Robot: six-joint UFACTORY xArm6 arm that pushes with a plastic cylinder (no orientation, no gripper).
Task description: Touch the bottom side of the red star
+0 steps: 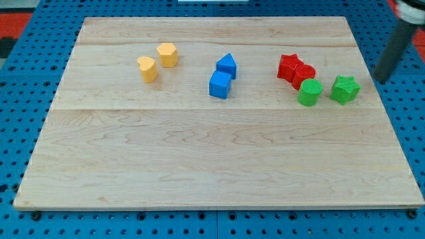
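Note:
The red star (289, 66) lies on the wooden board (219, 159) at the upper right, touching a red round block (304, 75) at its lower right. My tip (381, 80) is at the view's right edge of the board, well to the right of the red star and to the right of the green star (345, 89). The rod leans up toward the view's top right corner. The tip touches no block.
A green round block (309, 92) sits just below the red round block. Two blue blocks (226, 65) (220, 85) stand near the top centre. Two yellow blocks (167, 54) (147, 68) stand at the upper left. Blue pegboard (20, 79) surrounds the board.

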